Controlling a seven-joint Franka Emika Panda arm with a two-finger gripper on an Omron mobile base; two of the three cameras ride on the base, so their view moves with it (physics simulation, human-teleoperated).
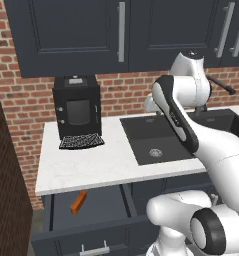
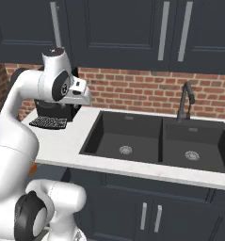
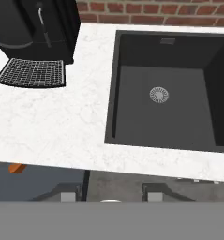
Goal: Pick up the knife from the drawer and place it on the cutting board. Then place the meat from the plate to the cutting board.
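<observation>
A white Franka arm holds its gripper high above a white marble counter, over the near edge beside a black sink. At the bottom of the hand view the two fingertips stand spread with bare floor between them, pinching nothing.

The knife, its orange handle showing, lies in the open drawer at the lower left of the left base view, under the counter's overhang. In the hand view a sliver of orange shows at the lower left, well apart from the claw and far below it.

The likely trouble is that overhang: a straight drop from here would probably meet the marble lip, not the drawer, and a reach angled inward could clip the drawer front or nudge the knife deeper under the counter. The coffee machine at the upper left also crowds a leftward swing.
</observation>
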